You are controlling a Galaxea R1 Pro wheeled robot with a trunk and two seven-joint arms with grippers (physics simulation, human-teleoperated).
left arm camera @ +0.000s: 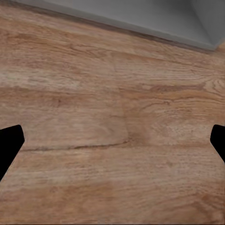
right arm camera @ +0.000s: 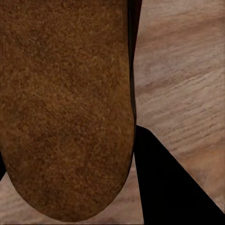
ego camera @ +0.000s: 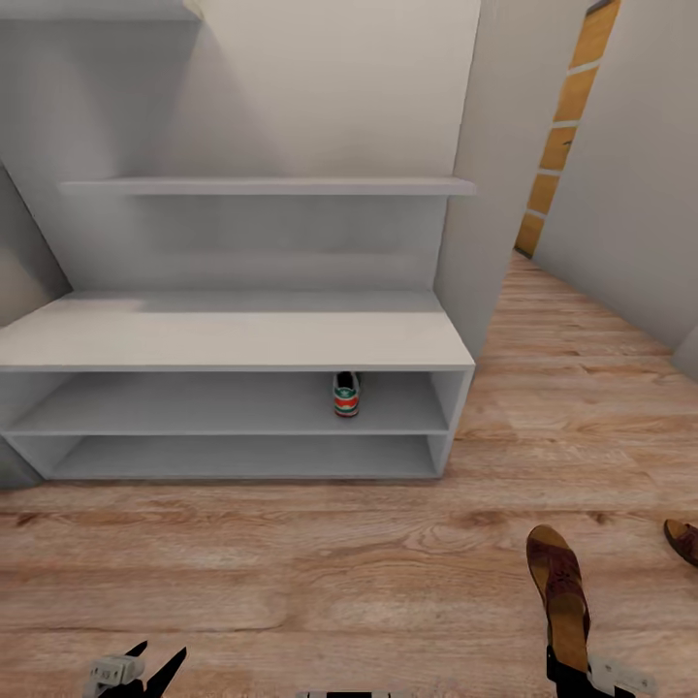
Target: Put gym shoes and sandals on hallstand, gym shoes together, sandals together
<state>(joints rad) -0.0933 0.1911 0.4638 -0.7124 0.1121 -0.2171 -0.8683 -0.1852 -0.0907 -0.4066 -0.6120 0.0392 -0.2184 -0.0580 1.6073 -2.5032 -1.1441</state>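
In the head view, no writing can be read anywhere; the grey shoe rack point(ego camera: 233, 339) fills the middle of the frame with 1 gym shoe point(ego camera: 346, 394) on its upper low shelf toward the right, heel facing out, while at the bottom right the right gripper point(ego camera: 567, 674) pinches the heel end of a brown sandal point(ego camera: 557, 582) and a 2nd sandal point(ego camera: 682, 539) lies on the wood floor point(ego camera: 291, 572) at the right edge; the left gripper point(ego camera: 145, 667) at the bottom left is spread and holds nothing. In the left wrist view, 2 black fingertips point(left arm camera: 9, 145) sit far apart at the frame's sides over bare floor point(left arm camera: 112, 140), with the grey base of the rack point(left arm camera: 154, 16) along the top. In the right wrist view, the sandal's tan insole point(right arm camera: 65, 103) covers the left and centre, with 1 black finger point(right arm camera: 164, 183) against its edge at the lower right.
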